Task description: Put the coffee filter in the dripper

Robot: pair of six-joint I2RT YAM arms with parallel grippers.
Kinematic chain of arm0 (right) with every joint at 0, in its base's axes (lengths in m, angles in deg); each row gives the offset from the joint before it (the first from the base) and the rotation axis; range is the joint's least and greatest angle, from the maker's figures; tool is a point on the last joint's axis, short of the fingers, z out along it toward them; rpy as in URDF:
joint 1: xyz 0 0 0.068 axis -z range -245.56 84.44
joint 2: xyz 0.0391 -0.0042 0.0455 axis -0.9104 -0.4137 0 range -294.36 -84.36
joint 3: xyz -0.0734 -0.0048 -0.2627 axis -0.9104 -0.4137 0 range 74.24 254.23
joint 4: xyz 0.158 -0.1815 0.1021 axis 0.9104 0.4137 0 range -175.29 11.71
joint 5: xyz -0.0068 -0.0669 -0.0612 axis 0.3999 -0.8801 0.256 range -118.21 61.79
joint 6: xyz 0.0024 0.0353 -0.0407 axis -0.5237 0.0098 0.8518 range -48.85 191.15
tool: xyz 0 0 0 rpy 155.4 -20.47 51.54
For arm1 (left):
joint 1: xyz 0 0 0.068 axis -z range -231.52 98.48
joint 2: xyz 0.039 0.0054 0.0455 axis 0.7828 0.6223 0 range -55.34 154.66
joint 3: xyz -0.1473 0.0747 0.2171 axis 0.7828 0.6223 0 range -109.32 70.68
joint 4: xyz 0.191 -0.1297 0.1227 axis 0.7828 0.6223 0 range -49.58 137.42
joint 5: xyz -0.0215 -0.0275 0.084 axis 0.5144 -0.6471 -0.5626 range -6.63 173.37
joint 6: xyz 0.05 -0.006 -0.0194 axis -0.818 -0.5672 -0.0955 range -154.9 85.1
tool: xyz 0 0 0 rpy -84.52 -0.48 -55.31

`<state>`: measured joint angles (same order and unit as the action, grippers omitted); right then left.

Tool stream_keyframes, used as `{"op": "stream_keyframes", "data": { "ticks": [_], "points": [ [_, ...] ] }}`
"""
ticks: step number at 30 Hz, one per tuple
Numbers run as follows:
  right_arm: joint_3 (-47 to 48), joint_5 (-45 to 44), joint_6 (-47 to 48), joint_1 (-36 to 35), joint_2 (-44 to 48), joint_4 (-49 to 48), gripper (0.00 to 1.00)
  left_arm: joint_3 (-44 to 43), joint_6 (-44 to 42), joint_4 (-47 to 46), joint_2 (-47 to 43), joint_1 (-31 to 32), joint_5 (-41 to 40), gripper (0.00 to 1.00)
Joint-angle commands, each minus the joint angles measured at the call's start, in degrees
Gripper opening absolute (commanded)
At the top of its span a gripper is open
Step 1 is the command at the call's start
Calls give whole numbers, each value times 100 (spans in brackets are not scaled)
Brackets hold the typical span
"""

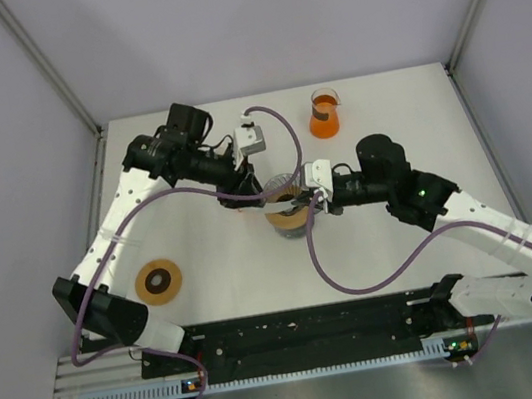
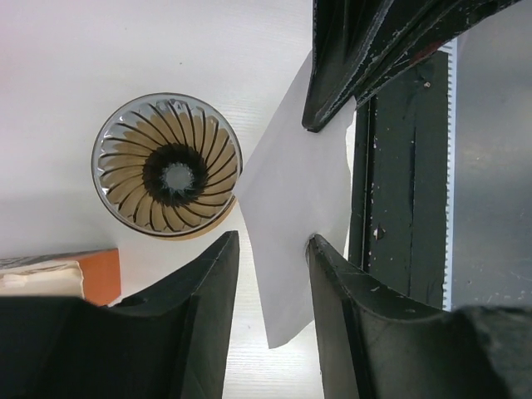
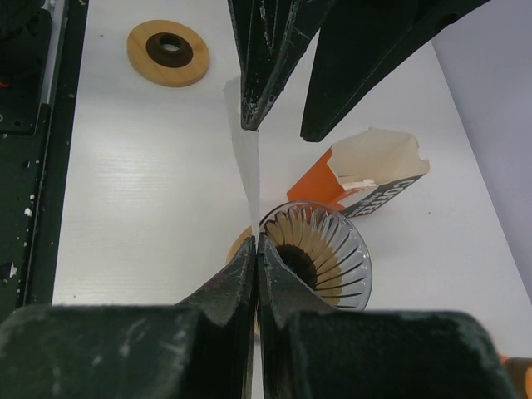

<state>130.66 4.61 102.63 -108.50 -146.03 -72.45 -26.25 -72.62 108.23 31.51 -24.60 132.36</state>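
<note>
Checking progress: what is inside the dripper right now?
The dripper holds only its spiral ribs and dark centre hole; the coffee filter hangs outside, beside it. Its underside is hidden.

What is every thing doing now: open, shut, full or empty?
white paper coffee filter: flat, pinched in the air
tan ribbed round dripper: upright, empty
right tool: shut on the filter
left tool: open around the filter
orange cardboard carton: top open
glass beaker: holds orange liquid

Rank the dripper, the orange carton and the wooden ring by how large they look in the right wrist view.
Largest: the dripper, then the orange carton.
Smallest: the wooden ring, but it lies farthest from the camera, so unsure.
</note>
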Motion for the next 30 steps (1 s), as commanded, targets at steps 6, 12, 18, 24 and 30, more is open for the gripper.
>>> {"op": "stream_keyframes", "data": {
  "ticks": [6, 12, 18, 24, 30],
  "points": [
    [220, -56, 7, 31, 6, -256, 0, 95, -430, 268, 25, 174, 146, 51],
    [229, -4, 7, 31, 6, -317, 0, 156, -395, 197, 43, 279, -83, 53],
    [229, -135, -2, 31, 6, -256, 0, -1, -693, 504, 25, 314, -91, 62],
    [229, -92, 15, 31, 15, -229, 0, -90, -825, 655, -1, 314, -302, 54],
    [255, 31, 7, 22, -20, -247, 0, 68, -343, 58, 8, 314, -461, 38]
  ]
}}
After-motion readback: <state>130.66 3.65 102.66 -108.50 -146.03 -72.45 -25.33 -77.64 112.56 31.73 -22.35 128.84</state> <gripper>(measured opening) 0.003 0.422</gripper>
